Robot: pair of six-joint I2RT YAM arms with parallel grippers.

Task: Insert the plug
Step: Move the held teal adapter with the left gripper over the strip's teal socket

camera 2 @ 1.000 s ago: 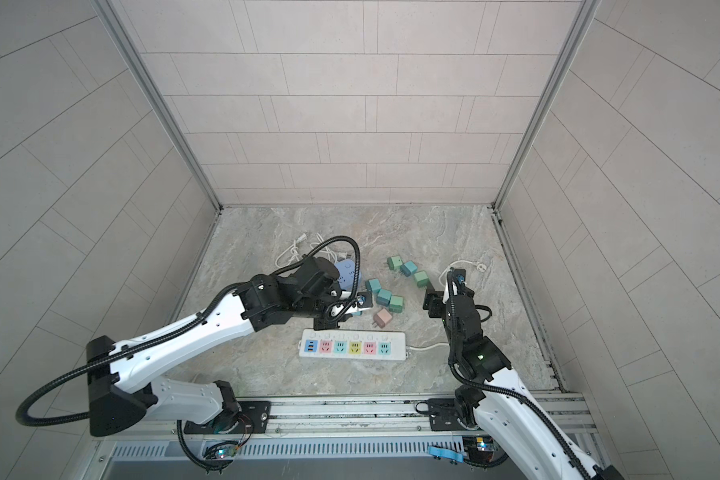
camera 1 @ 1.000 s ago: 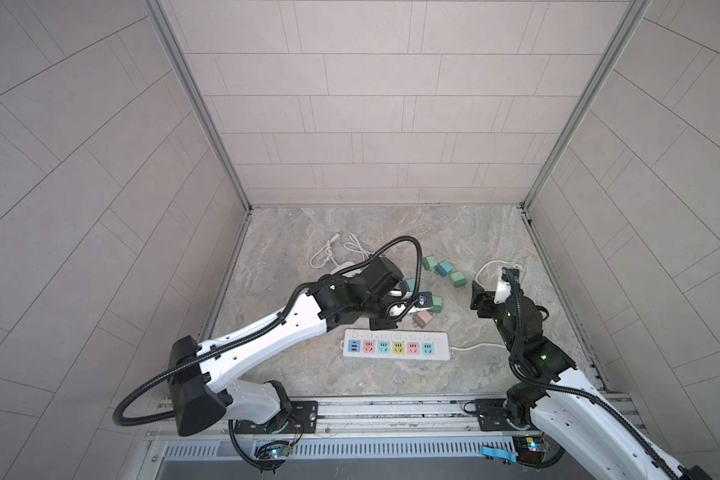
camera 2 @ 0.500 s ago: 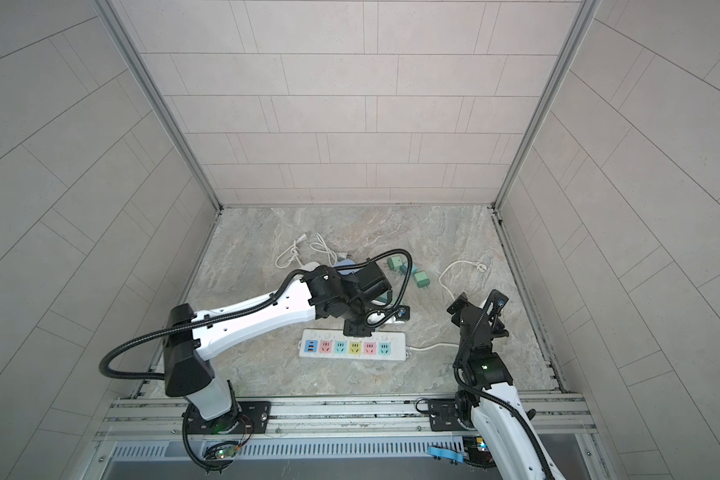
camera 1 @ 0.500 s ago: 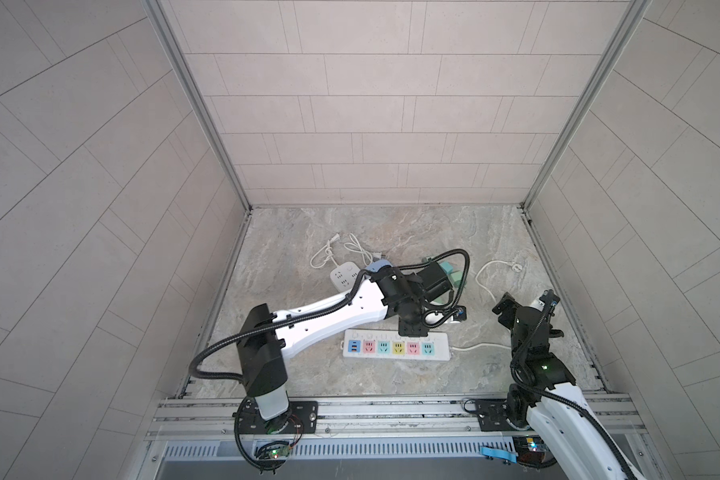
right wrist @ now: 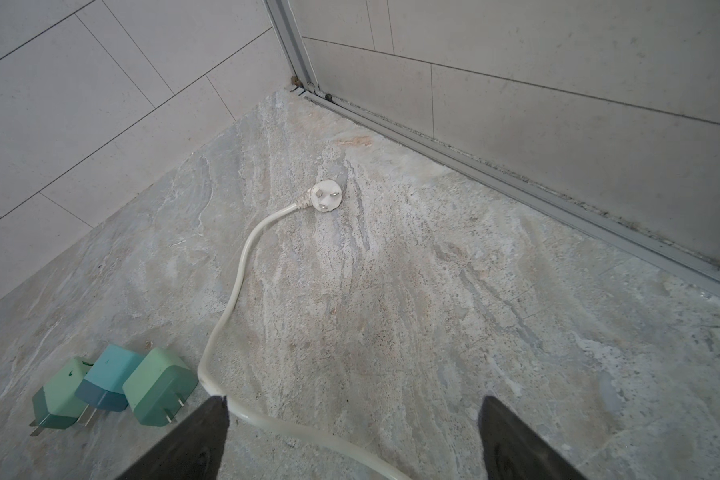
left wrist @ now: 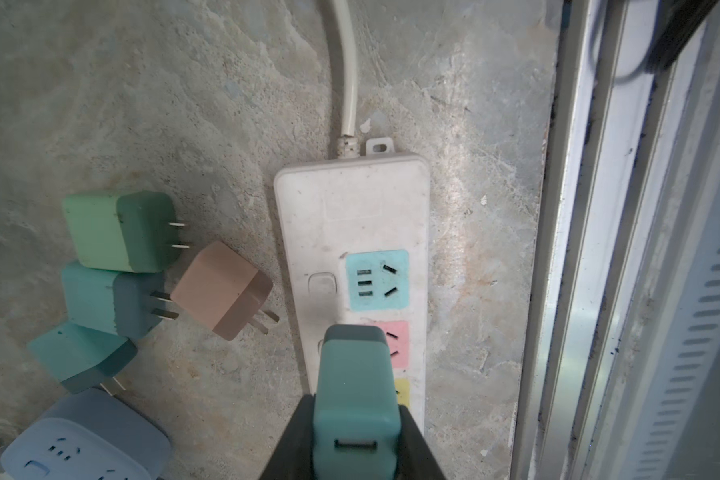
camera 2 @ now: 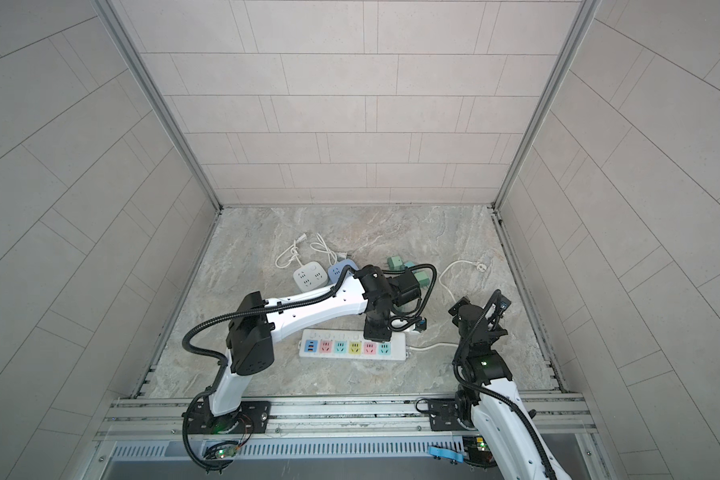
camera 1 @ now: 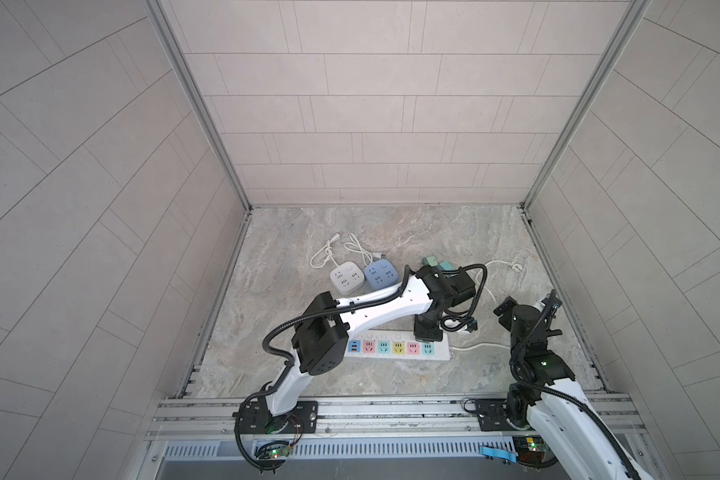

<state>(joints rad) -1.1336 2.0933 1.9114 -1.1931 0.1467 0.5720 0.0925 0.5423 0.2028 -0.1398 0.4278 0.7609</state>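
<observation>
Found left gripper (left wrist: 355, 419) clamped tight on the plug (left wrist: 352, 374), held over the pink socket of the white power strip (left wrist: 350, 199), one socket in from the corded end. Cannot see the prongs, hidden under the plug's own body; cannot tell whether seated or just above. Noted pink socket half covered, yellow one almost wholly, rest of strip cut off by the frame edge. Cannot make out the plug in either top view, masked by the left arm (camera 1: 375, 309). Found right gripper (right wrist: 354, 399) spread wide and empty above the bench (right wrist: 433, 291), white cord (right wrist: 233, 299) passing under one finger; only finger ends in frame. Counted four loose plugs beside the strip: green plug (left wrist: 117, 230), blue plug (left wrist: 109, 297), small teal plug (left wrist: 80, 357), brown plug (left wrist: 221, 291), the brown one nearest, prongs just short of the strip's side. Saw only a narrow band of bare bench between strip and front rail (left wrist: 578, 249). Noted open bench from right gripper toward the wall (right wrist: 558, 104).
</observation>
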